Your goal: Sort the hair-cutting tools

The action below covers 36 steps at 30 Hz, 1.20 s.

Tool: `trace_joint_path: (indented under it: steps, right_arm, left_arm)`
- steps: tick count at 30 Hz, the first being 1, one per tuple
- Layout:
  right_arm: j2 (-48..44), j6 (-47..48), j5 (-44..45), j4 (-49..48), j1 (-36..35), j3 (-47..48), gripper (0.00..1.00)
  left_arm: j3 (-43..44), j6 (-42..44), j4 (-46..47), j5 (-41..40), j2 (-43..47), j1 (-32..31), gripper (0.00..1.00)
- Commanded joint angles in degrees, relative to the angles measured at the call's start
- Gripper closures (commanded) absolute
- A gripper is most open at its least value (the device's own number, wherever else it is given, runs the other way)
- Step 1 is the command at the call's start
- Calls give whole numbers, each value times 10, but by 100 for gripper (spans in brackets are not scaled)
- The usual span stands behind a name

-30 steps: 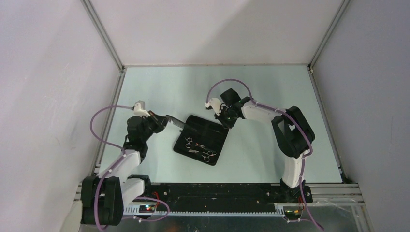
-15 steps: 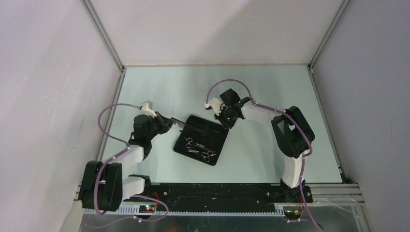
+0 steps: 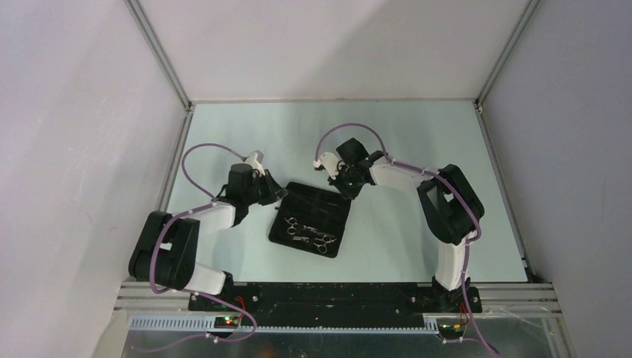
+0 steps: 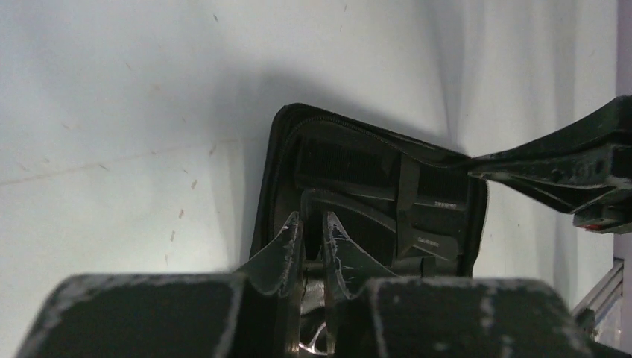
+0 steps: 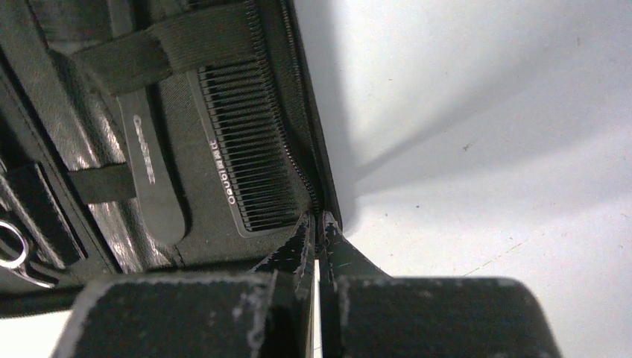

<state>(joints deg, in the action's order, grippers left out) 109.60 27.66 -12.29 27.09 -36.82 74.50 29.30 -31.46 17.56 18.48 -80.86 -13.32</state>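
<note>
A black zip case [image 3: 333, 203] lies open on the table. Two silver scissors [image 3: 293, 223] [image 3: 322, 241] lie in its near half. My left gripper [image 3: 274, 192] is at the case's far-left corner, starting to open at the end of the black comb [image 4: 343, 160]. The comb reaches into the case along its far edge. Another comb's teeth show in the right wrist view [image 5: 246, 156], under an elastic strap [image 5: 171, 52]. In the left wrist view my fingertips [image 4: 313, 224] stand just over the case rim [image 4: 270, 171]. My right gripper [image 3: 349, 186] is shut on the case's zip edge [image 5: 302, 127], fingertips [image 5: 317, 218] pinching it.
The pale table [image 3: 417, 142] has metal frame rails at its left and right edges and white walls around it. The right gripper's finger [image 4: 589, 168] shows in the left wrist view beside the case's far corner. A scissor ring [image 5: 11, 250] shows at the left of the right wrist view.
My left arm has swung right and carried the comb from beside the case into its far edge. The case has shifted slightly. The right gripper has kept its hold.
</note>
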Motion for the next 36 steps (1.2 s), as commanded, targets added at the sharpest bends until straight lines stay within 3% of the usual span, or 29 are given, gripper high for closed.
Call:
trace_joint_path:
  steps: [1,6,10,15,18,23,26,31,36]
  right_arm:
    - [-11,-5,-9,-21,-9,11,100]
    - [-14,-9,-4,-23,-8,7,100]
    - [-19,-14,1,-30,-8,1,100]
    - [-27,-24,12,-34,-3,-8,100]
    - [-35,-34,11,-41,3,-17,100]
    - [-51,-49,14,-50,10,-27,100]
    - [-66,-55,25,-51,10,-31,88]
    - [-110,-67,41,-57,7,-49,60]
    - [-149,-74,62,-17,-10,-52,49]
  left_arm:
    - [18,-11,-35,12,-11,-28,83]
    - [-33,-160,56,-33,-6,-56,82]
    - [-86,-260,142,-119,16,-103,82]
    - [-117,-324,139,-228,65,-163,79]
    - [-133,-344,109,-278,110,-180,71]
    - [-139,-347,58,-286,160,-196,53]
    - [-131,-334,3,-287,194,-208,42]
    - [-109,-282,-136,-324,278,-210,22]
    - [-69,-217,-243,-341,311,-210,21]
